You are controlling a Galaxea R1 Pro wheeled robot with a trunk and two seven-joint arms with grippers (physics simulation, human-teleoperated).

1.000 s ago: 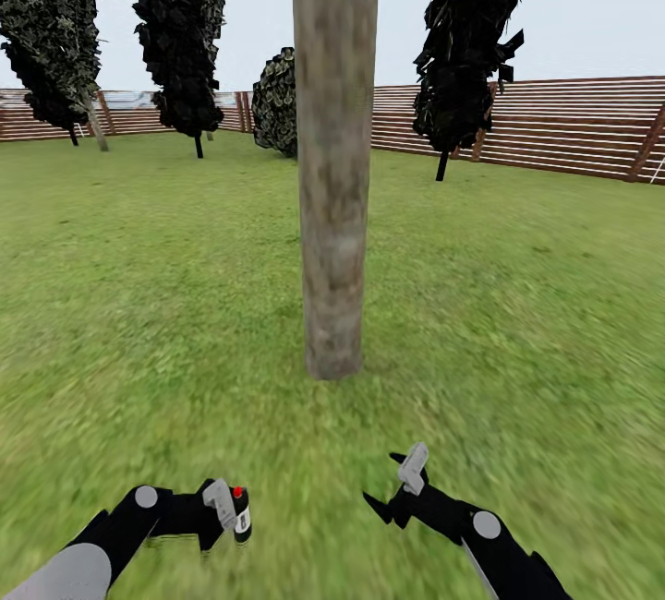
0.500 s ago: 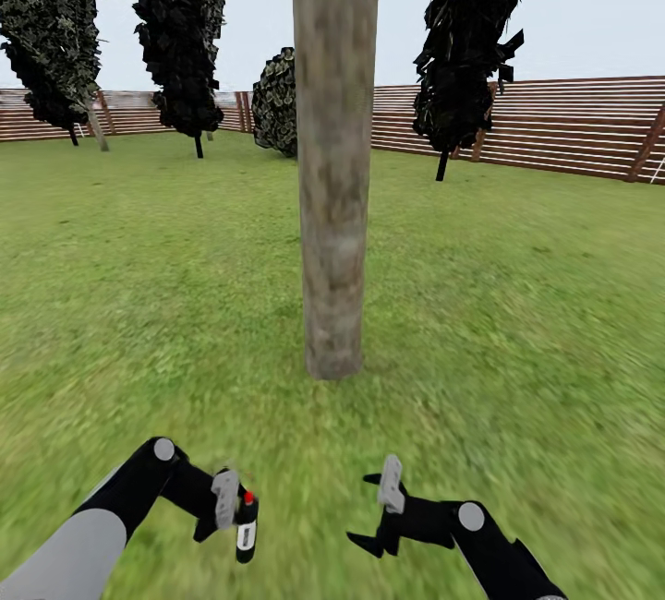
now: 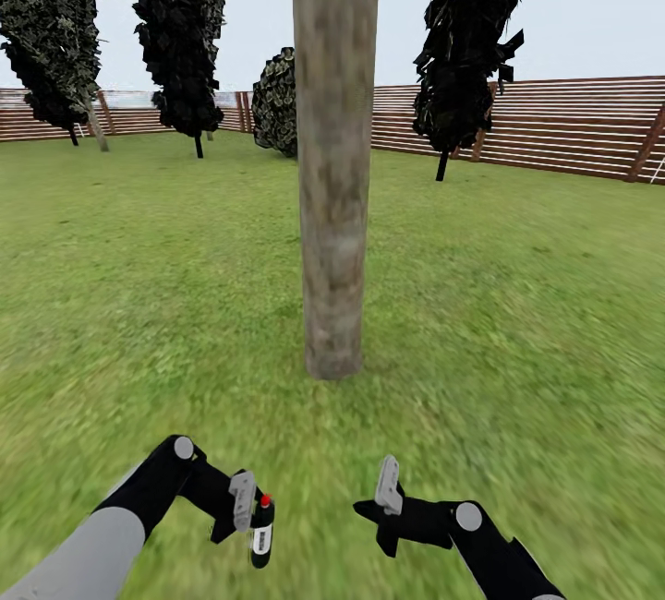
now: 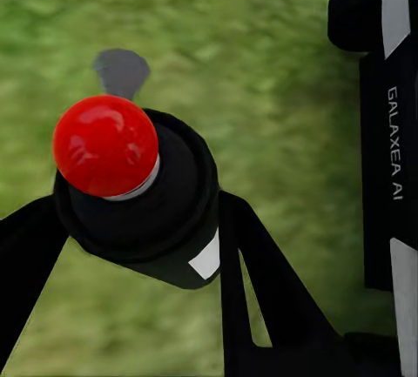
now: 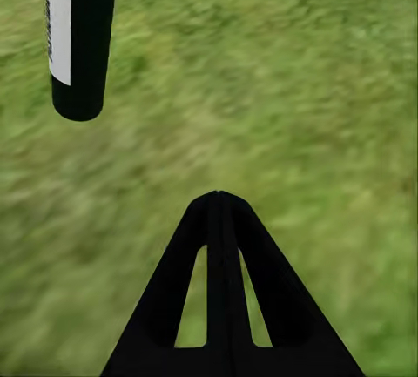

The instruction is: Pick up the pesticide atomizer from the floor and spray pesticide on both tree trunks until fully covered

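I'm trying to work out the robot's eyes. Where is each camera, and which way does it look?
Head view: up high, looking forward and down at the trunk, with both arms below.
Left wrist view: by the left gripper, looking down on the atomizer it holds.
Right wrist view: by the right gripper, shut, looking at grass.
All three share the atomizer.

Left arm bent at elbow, forearm angled inward; left gripper (image 3: 251, 519) clamped on pesticide atomizer (image 3: 262, 532), held above grass. Right arm low, wrist turned inward; right gripper (image 5: 219, 198) fingers pressed together, holding nothing.
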